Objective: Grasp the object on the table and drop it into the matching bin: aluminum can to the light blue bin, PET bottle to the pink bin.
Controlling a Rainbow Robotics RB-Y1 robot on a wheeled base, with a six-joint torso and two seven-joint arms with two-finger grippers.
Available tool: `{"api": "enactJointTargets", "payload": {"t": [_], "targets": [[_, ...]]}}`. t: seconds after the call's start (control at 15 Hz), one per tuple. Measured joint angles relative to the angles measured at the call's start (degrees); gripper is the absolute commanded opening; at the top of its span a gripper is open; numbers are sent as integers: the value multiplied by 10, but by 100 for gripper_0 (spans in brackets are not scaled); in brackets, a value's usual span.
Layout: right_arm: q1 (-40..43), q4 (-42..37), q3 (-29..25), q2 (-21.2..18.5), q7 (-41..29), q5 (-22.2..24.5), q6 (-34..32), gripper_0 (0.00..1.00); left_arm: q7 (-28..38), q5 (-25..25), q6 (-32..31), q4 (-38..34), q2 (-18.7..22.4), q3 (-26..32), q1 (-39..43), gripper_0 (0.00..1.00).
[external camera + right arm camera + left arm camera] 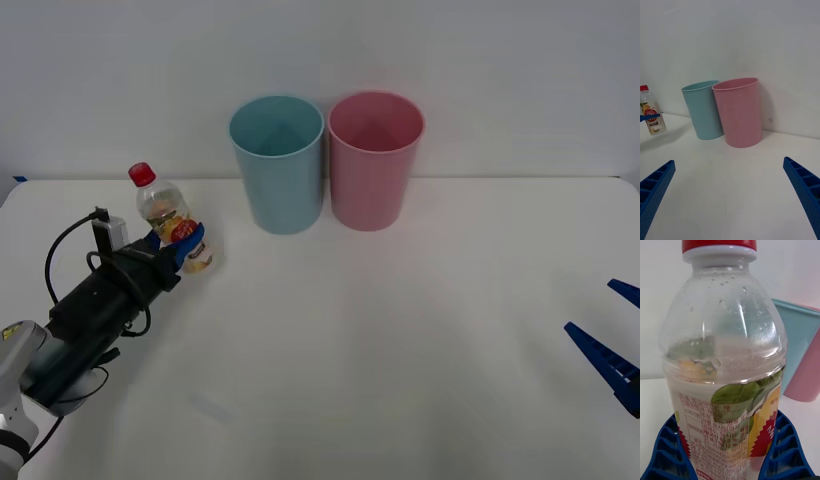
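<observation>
My left hand [183, 247] grips the bottle [172, 218] around its labelled lower body, near the left side of the desk [400, 350]. The bottle leans a little, its red cap [141, 174] tipped up and away toward the far left, and its base seems to hang just above the white top, though I cannot be certain of the gap. In my left wrist view the bottle [724, 371] stands right against the camera, with my blue ribbed fingers [668, 450] pressed to both sides of the label and droplets clinging inside the clear upper half. Past its shoulder I see the light blue bin [799, 341] and, beside it, a sliver of the pink bin [807, 371].

The two bins stand upright at the back of the desk, the light blue bin [277, 163] on the left and the pink bin [375, 158] just beside it on the right, touching or nearly so. The bottle sits well to the left of the blue one and somewhat nearer to me.

My right hand [612, 345] waits raised at the right edge of the desk, well apart from everything, its fingers [803, 187] spread wide with nothing between them. From that wrist I see the pink bin [738, 110] in front, the blue bin [703, 108] behind it, and the bottle [651, 114] far off to the side.
</observation>
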Motion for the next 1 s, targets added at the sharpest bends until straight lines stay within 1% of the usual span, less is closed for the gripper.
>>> {"api": "enactJointTargets", "payload": {"t": [0.2, 0.33, 0.47, 0.6, 0.73, 0.87, 1.0], "targets": [[0, 0, 0, 0, 0, 0, 0, 100, 14, 17, 17, -73, 16, 13, 39, 0], [0, 0, 0, 0, 0, 0, 0, 100, 25, 18, 45, -125, 18, 25, 61, 0], [0, 0, 0, 0, 0, 0, 0, 100, 37, 19, 72, -172, 19, 34, 73, 0], [0, 0, 0, 0, 0, 0, 0, 100, 54, 17, 82, -199, 22, 41, 72, 0], [0, 0, 0, 0, 0, 0, 0, 100, 101, -1, 87, -226, 32, 42, 64, 0], [0, 0, 0, 0, 0, 0, 0, 100, 164, -17, 88, -249, 40, 44, 45, 0], [0, 0, 0, 0, 0, 0, 0, 100, 212, -32, 88, -258, 46, 44, 21, 0]]}}
